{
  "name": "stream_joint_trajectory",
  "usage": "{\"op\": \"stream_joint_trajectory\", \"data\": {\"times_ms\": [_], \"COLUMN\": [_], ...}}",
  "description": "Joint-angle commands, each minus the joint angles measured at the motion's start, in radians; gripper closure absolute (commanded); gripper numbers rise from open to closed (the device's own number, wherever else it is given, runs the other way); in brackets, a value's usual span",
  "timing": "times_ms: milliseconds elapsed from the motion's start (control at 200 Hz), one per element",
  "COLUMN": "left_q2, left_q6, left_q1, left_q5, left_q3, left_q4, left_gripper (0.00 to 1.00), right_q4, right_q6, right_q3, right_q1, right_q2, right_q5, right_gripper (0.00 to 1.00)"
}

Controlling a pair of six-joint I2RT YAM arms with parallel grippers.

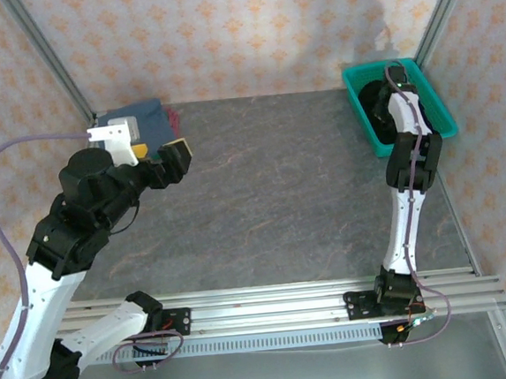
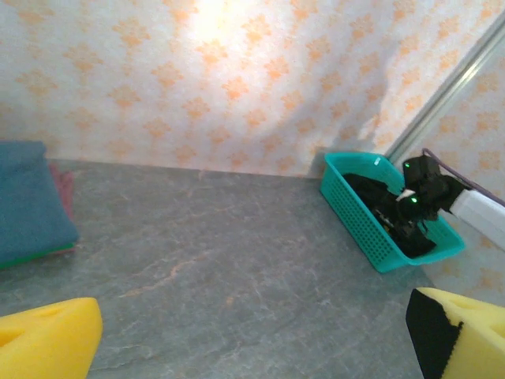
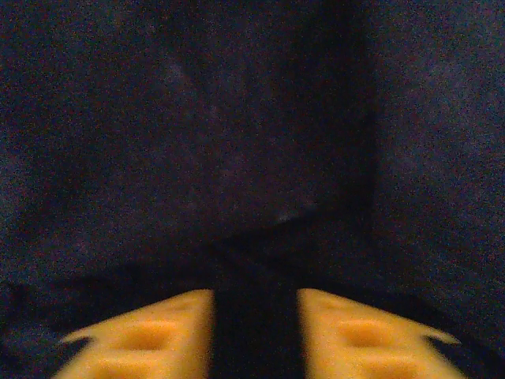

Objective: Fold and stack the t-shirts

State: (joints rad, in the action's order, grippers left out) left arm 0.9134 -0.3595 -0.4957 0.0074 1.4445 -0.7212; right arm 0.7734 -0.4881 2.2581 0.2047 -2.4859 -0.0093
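The black t-shirt (image 1: 372,104) lies crumpled in the teal basket (image 1: 436,102) at the back right. My right gripper (image 1: 393,84) reaches down into it; in the right wrist view its yellow fingers (image 3: 150,335) stand close together with a ridge of the black t-shirt (image 3: 237,142) pinched between them. A folded stack sits at the back left: the slate-blue shirt (image 1: 140,119) on top, a pinkish-red edge (image 1: 174,118) and a green edge (image 2: 31,257) below it. My left gripper (image 1: 163,155) hovers beside that stack, open and holding nothing.
The basket (image 2: 355,217) stands against the right frame post. Patterned walls close the back and both sides. An aluminium rail (image 1: 272,307) runs along the near edge by the arm bases. Grey tabletop (image 1: 271,188) stretches between the stack and the basket.
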Motion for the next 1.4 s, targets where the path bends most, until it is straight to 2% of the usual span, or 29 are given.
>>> {"op": "stream_joint_trajectory", "data": {"times_ms": [0, 90, 330, 530, 696, 771, 861, 1001, 1096, 1141, 1251, 1396], "left_q2": [-0.009, 0.0, 0.073, 0.197, 0.3, 0.343, 0.39, 0.44, 0.458, 0.462, 0.464, 0.431], "left_q6": [-0.006, -0.005, 0.004, -0.02, -0.03, -0.022, -0.013, -0.007, -0.001, 0.003, 0.014, 0.009], "left_q1": [-0.001, -0.001, 0.004, 0.055, 0.078, 0.085, 0.09, 0.102, 0.112, 0.116, 0.126, 0.127], "left_q5": [-0.105, -0.125, -0.148, -0.081, -0.015, 0.0, 0.009, 0.014, -0.004, -0.012, -0.074, -0.243], "left_q3": [-0.037, -0.058, -0.111, -0.076, -0.012, 0.037, 0.096, 0.184, 0.244, 0.278, 0.364, 0.451], "left_q4": [-0.044, -0.035, 0.081, 0.172, 0.237, 0.237, 0.232, 0.226, 0.215, 0.205, 0.16, 0.069], "left_gripper": [0.0, 0.0, 0.0, 0.0, 0.0, 0.0, 0.0, 0.0, 0.0, 0.0, 0.0, 0.0], "right_q4": [-0.168, -0.319, -0.553, -0.83, -0.91, -0.923, -0.858, -0.69, -0.631, -0.648, -0.788, -0.741], "right_q6": [-0.071, -0.098, -0.22, -0.405, -0.472, -0.486, -0.447, -0.419, -0.483, -0.552, -0.776, -0.907], "right_q3": [-0.091, -0.195, -0.395, -0.582, -0.549, -0.496, -0.334, 0.11, 0.45, 0.558, 0.554, 0.503], "right_q1": [0.009, 0.01, 0.003, -0.042, -0.137, -0.181, -0.239, -0.337, -0.396, -0.412, -0.427, -0.467], "right_q2": [0.112, 0.232, 0.518, 0.727, 0.791, 0.812, 0.802, 0.677, 0.535, 0.483, 0.475, 0.525], "right_q5": [-0.037, -0.063, -0.165, -0.257, -0.319, -0.34, -0.367, -0.428, -0.46, -0.459, -0.456, -0.564], "right_gripper": [0.87, 1.0, 1.0, 1.0, 1.0, 1.0, 1.0, 1.0, 1.0, 1.0, 1.0, 1.0]}}
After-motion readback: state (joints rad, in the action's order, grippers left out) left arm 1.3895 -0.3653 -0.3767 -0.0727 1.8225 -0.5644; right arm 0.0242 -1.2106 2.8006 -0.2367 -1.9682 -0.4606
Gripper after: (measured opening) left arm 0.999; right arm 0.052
